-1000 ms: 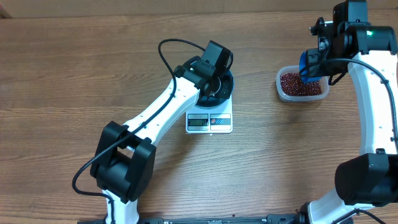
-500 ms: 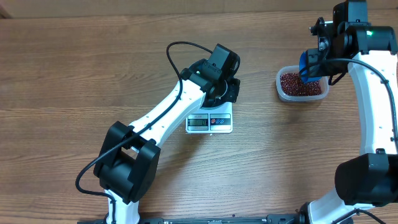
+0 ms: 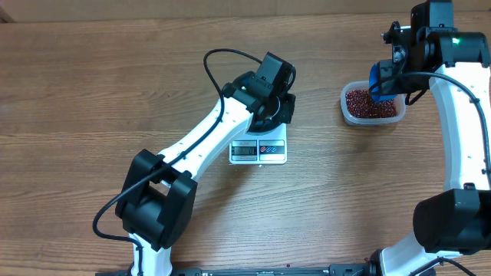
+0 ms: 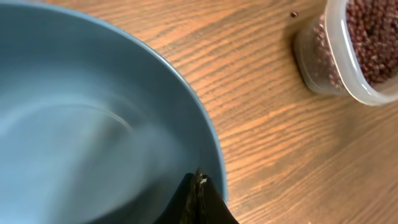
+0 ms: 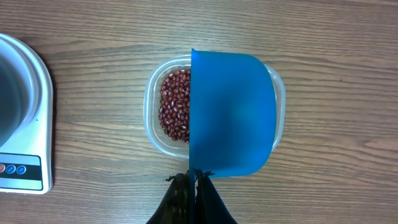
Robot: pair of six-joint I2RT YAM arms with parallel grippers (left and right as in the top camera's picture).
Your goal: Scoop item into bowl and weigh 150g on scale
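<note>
Left claw [image 4: 198, 182] shut over bowl [image 4: 93, 124] near rim, right claw [image 5: 193, 180] gripping scoop [image 5: 233, 112] (scale [image 3: 258, 151] display unreadable)

Setting: robotics lab bench. Evidence: bare wood-grain table [image 3: 92, 77]; two white-and-black robot arms, left arm [image 3: 207, 129] and right arm [image 3: 464, 130], based at its near edge; green indicator light [image 3: 454, 41] lit on the right arm; loose black cable [image 3: 222, 53]; small white kitchen scale [image 3: 258, 151]; clear plastic tub [image 3: 368, 121] of red-brown beans [image 3: 368, 102].
</note>
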